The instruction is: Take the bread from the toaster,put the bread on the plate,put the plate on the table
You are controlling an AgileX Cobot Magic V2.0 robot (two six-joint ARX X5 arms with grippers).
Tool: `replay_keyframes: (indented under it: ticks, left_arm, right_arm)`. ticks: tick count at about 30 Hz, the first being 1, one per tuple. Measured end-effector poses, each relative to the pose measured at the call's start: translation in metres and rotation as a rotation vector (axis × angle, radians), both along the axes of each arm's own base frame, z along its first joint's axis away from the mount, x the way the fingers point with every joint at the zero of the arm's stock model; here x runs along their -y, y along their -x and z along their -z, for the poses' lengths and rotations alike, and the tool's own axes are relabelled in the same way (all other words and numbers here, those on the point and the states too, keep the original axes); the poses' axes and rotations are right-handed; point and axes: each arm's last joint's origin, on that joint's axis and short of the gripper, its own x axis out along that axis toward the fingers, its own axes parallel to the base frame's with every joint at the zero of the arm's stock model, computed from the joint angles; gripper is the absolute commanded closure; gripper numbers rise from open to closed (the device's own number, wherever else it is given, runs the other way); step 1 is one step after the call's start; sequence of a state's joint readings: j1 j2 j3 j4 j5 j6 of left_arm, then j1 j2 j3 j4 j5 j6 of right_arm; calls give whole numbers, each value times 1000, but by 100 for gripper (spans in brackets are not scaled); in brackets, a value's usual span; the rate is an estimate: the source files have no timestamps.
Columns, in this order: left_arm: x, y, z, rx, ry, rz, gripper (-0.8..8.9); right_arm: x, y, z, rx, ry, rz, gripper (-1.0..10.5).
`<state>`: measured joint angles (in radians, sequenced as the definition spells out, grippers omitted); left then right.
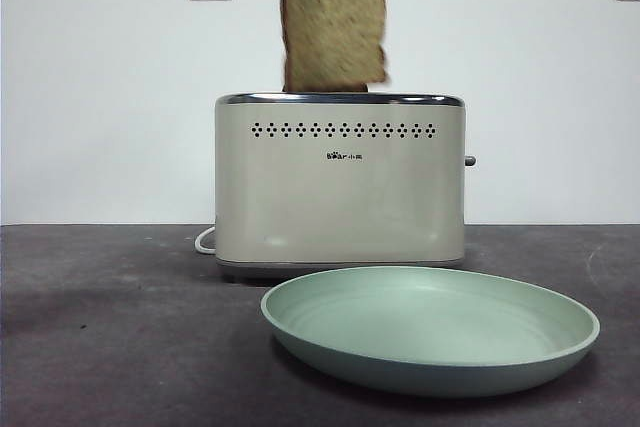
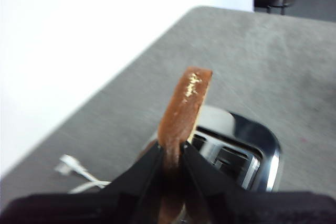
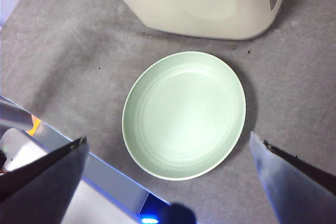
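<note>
Left gripper (image 2: 172, 153) clamps the bread (image 1: 334, 19) at its crust, above the toaster (image 1: 340, 182); light, crumbly, so grip gently.

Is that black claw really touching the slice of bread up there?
Touching. In the left wrist view the left gripper has both jaws pressed against the bread, clamping its crust edge above the toaster.
</note>
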<state>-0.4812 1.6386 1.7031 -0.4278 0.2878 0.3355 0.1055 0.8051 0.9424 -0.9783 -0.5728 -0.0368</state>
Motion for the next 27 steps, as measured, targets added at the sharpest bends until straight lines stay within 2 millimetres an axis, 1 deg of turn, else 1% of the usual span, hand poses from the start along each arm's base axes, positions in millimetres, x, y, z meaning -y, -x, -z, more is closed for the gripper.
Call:
replay_keyframes:
  ticks: [5,9,12,16,24,27]
  left_arm:
    - [-13,21,-34,54,33,-59,819]
    - [-28,49,-56,60,74,-73,819]
    - [-41,74,-66,28,70,-78,819]
    - [-56,104,-73,-38,48,-64,819]
    - [-80,151,-83,-98,57,-60,819]
    - [-88,167,-81,-101,61,-62,819]
  right_arm:
    - [0,0,0,1,0,0,293]
    - [0,0,0,0,0,0,293]
    - [0,0,0,3,0,0,294]
    - [0,-1,-1,17,-1,0,294]
    - [0,-2,-2,25,-2,0,294]
    - [0,-2,-2,26,-2,0,294]
